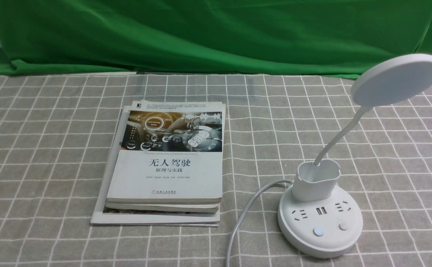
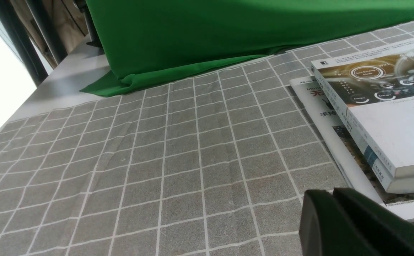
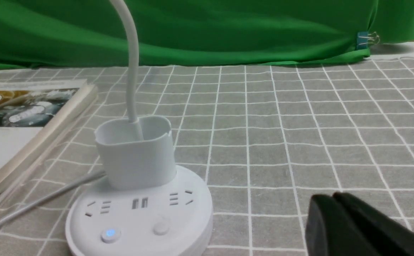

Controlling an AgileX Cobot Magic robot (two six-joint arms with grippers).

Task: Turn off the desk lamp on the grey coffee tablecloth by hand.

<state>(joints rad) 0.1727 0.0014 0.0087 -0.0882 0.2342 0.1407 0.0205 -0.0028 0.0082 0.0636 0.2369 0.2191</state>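
The grey cloth (image 1: pixel 52 148) covers the worktop, with a stack of books (image 1: pixel 164 174) at centre. The lamp (image 1: pixel 319 222) stands to the right of them, one base button (image 3: pixel 110 233) glowing blue. The press should come straight down on the right button, lightly, so the base does not slide. The right tool (image 3: pixel 349 227) sits beside the base, jaws together and empty; the left tool (image 2: pixel 345 220) likewise, near the books.

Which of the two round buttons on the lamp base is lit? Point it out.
The button nearer the books, on the desk lamp base: it glows blue. The other button, toward the lamp's far side, stays plain white and unlit.
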